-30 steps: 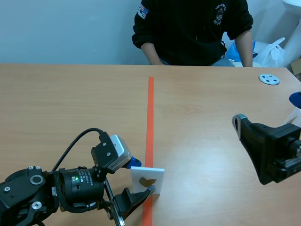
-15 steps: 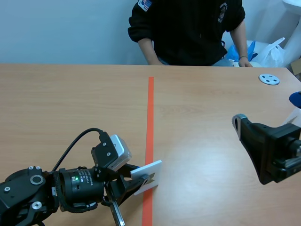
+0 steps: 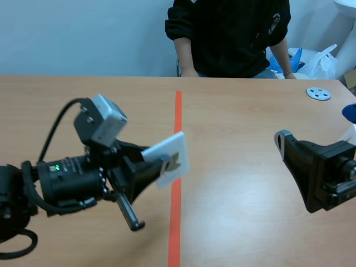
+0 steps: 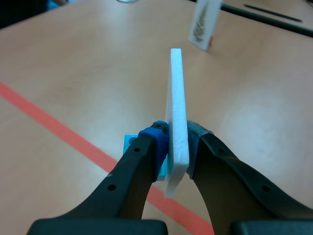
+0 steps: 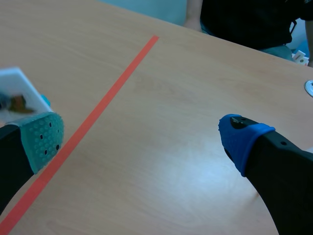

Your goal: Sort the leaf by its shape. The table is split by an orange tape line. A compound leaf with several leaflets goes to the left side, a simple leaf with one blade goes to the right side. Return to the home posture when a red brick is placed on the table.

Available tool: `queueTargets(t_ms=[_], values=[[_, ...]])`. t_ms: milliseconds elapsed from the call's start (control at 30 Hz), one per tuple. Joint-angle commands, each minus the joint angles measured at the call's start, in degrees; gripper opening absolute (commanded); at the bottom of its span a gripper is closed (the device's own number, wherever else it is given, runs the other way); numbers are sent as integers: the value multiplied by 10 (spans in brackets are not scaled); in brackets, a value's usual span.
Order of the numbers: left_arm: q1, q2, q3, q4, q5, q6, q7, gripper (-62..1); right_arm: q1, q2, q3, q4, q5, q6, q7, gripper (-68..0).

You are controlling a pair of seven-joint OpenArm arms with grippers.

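Observation:
A white card (image 3: 168, 153) with one small brownish leaf picture on it hangs tilted above the table, over the orange tape line (image 3: 177, 133). My left gripper (image 3: 162, 167) is shut on the card's lower edge. In the left wrist view the card (image 4: 176, 88) stands edge-on, pressed between the gripper (image 4: 176, 135) pads. My right gripper (image 3: 289, 146) stays low at the right side of the table. Its fingers stand wide apart in its own view (image 5: 142, 139) with nothing between them. A corner of the card (image 5: 17, 95) shows beyond its left pad (image 5: 44, 139).
A person (image 3: 233, 33) sits across the table. A grey round disc (image 3: 318, 93) lies at the far right, with a white bag (image 3: 325, 58) behind it. In the left wrist view another card with a feathery leaf (image 4: 203, 23) stands far ahead of the gripper.
My left gripper closed on the card, then lifted it off the table, up and away from the near edge. The right arm kept still. The person shifted slightly.

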Motion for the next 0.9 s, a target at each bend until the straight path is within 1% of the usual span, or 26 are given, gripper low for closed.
queueTargets(t_ms=[0, 67, 167, 300, 467, 567, 633, 800, 867], values=[[3, -7, -30, -2, -21, 0, -3, -568, 5, 7, 1, 2, 4, 0, 8, 4], [4, -11, -68, -1, -42, 12, 12, -568, 5, 7, 1, 2, 4, 0, 9, 4], [4, -24, -121, -1, -67, 42, 30, -568, 5, 7, 2, 2, 4, 0, 9, 4], [4, -48, -175, -3, -75, 77, 35, -568, 5, 7, 2, 2, 4, 0, 9, 4], [3, -74, -214, -30, -101, 134, 33, -568, 5, 7, 2, 2, 4, 0, 8, 4], [1, -79, -229, -68, -126, 162, 27, -568, 5, 7, 2, 2, 4, 0, 8, 4], [-9, -81, -231, -105, -136, 176, 21, -568, 5, 7, 2, 2, 4, 0, 8, 4], [-47, -80, -231, -213, -147, 179, -16, -568, 5, 7, 2, 2, 4, 0, 8, 4], [-66, -80, -231, -255, -158, 179, -34, -568, 5, 7, 2, 2, 4, 0, 8, 4]])
